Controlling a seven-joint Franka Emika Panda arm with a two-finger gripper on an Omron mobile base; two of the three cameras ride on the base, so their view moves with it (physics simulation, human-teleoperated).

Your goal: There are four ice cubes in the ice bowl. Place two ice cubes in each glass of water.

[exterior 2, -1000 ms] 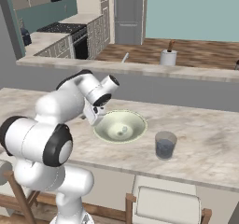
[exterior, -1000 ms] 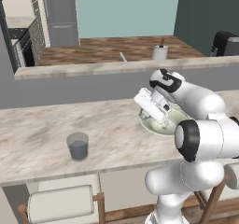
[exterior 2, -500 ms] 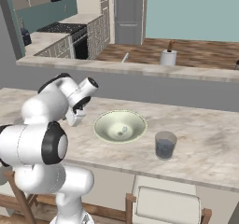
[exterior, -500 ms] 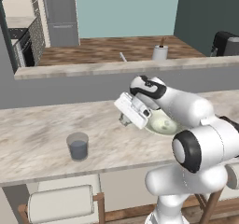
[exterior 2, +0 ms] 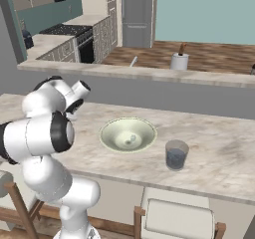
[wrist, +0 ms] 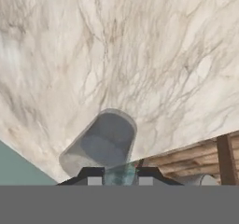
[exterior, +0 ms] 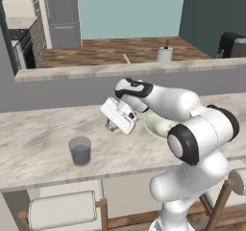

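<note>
here the gripper [exterior: 112, 127] hangs above the marble counter [exterior: 38, 148], between the ice bowl [exterior: 156, 125] and the near glass of water [exterior: 80, 150], with open counter on every side of it. in the hand view a small translucent ice cube [wrist: 119, 174] sits pinched between the two dark fingertips [wrist: 91, 173], the jaws drawn in close on it, and a glass of water [wrist: 103, 143] stands just beyond the tips. the wood of a stool [wrist: 205, 158] shows past the counter's front edge. from the right base view the ice bowl [exterior 2: 128, 134] lies mid-counter, well back from the front edge, with cubes [exterior 2: 130, 141] resting at its bottom; how many i cannot tell. the other glass of water [exterior 2: 176, 155] stands just to the bowl's right, apart from it. beyond the raised ledge, a white canister [exterior 2: 179, 61] sits with a handle sticking out of it.
</note>
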